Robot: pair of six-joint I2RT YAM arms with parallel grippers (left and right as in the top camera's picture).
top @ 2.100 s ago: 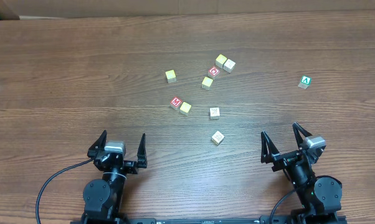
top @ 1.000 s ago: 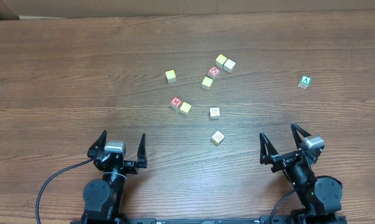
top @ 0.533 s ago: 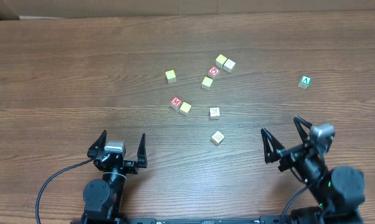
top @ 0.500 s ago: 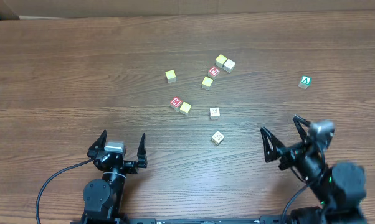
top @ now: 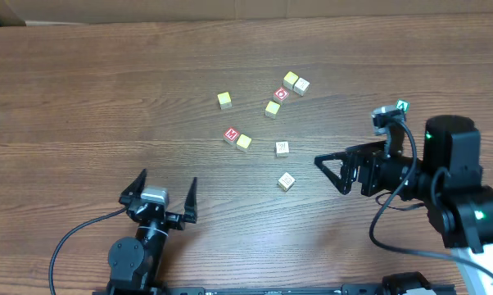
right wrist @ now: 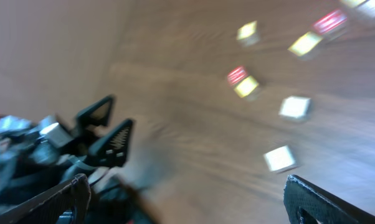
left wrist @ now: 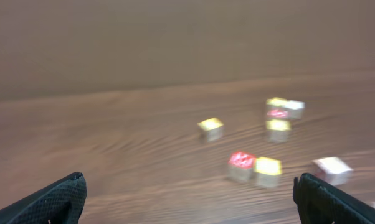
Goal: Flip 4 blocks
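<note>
Small wooden blocks lie scattered mid-table. The red "M" block [top: 231,135] touches a yellow-green block [top: 244,142]. Two cream blocks sit to their right, one [top: 282,148] above the other [top: 286,181]. My right gripper [top: 328,174] hovers open, pointing left, just right of the lower cream block. My left gripper [top: 166,179] stands open near the front edge, well short of the blocks. The blurred left wrist view shows the "M" block [left wrist: 242,160] and its yellow-green neighbour [left wrist: 267,167] ahead of the open left gripper [left wrist: 187,211]. In the blurred right wrist view the lower cream block [right wrist: 280,158] lies ahead of the open right gripper [right wrist: 184,205].
Further back lie a yellow cube [top: 224,100], a red "O" cube [top: 281,94], a yellow-green cube [top: 272,108] and a yellow-and-cream pair [top: 296,82]. A green "A" cube [top: 403,106] peeks out behind the right arm. The wooden table [top: 83,98] stretches wide on the left.
The right arm has risen from its rest at the front right and swung inward, gripper now pointing left toward the cream blocks. The left gripper shifted slightly. No block moved.
</note>
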